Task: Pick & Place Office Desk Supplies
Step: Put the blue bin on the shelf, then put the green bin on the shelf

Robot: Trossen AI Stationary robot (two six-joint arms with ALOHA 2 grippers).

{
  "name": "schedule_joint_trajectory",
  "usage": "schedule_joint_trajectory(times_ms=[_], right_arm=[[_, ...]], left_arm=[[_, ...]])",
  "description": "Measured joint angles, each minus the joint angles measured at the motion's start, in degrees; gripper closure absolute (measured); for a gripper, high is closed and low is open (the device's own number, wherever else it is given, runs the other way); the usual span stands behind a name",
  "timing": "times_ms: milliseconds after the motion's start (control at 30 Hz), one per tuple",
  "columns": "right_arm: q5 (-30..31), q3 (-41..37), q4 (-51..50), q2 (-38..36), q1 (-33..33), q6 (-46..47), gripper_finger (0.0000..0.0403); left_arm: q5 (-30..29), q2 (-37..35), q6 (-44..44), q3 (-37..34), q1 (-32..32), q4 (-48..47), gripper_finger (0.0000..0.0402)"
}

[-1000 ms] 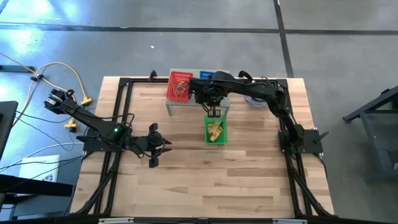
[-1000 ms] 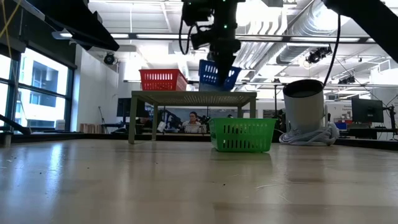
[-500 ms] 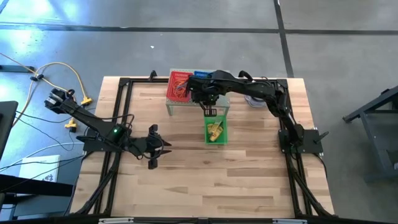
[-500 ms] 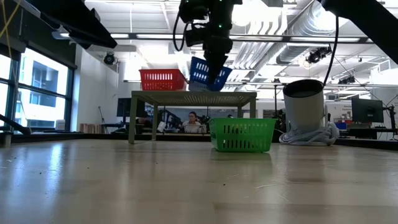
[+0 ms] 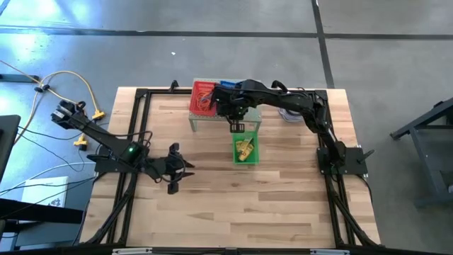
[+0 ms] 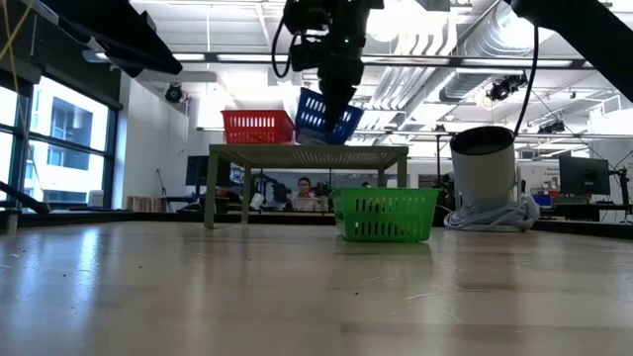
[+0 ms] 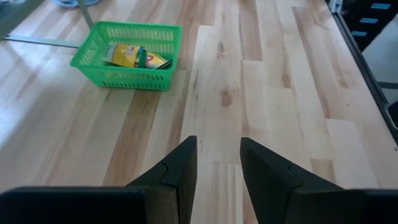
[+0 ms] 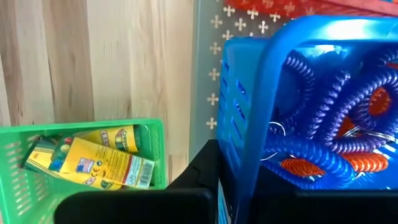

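While my right gripper (image 6: 334, 91) is clamped shut on the wall of the blue basket (image 8: 298, 106), the basket hangs tilted above the small perforated shelf (image 6: 307, 151), which looks like the way to carry it without spilling. Inside it lie coiled blue, purple and orange loops (image 8: 336, 124), bunched toward the low side. Next to it on the shelf sits the red basket (image 6: 258, 127). Just in front of the shelf, on the wooden table (image 5: 212, 205), stands the green basket (image 7: 127, 55) holding the yellow boxes (image 8: 87, 160), so the sorts seem to be kept apart. My left gripper (image 7: 216, 174) waits well above the table, well apart, fingers slightly parted and empty.
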Motion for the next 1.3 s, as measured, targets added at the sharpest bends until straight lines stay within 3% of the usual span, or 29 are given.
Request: schedule_joint_trajectory(times_ms=[500,867,967,1167,1300], right_arm=[[0.22,-0.03,0.80,0.00,-0.31,0.39,0.0393],[2.06,-0.04,2.73,0.00,0.05,1.86,0.0287],[4.69,-0.04,3.26,-0.06,0.93,1.45,0.0265],[16.35,-0.07,3.20,-2.48,4.80,-2.21,0.0242],[17.29,-0.07,3.12,-5.37,8.71,-4.54,0.0241]], left_arm=[[-0.46,0.00,0.04,0.00,-4.10,-0.08,0.0283],[-1.40,0.00,1.16,0.00,-4.24,-1.21,0.0283],[-1.53,0.00,1.16,0.00,-4.24,-1.25,0.0283],[-1.53,0.00,1.16,0.00,-4.24,-1.27,0.0283],[-1.53,0.10,1.16,0.00,-4.24,-1.29,0.0283]])
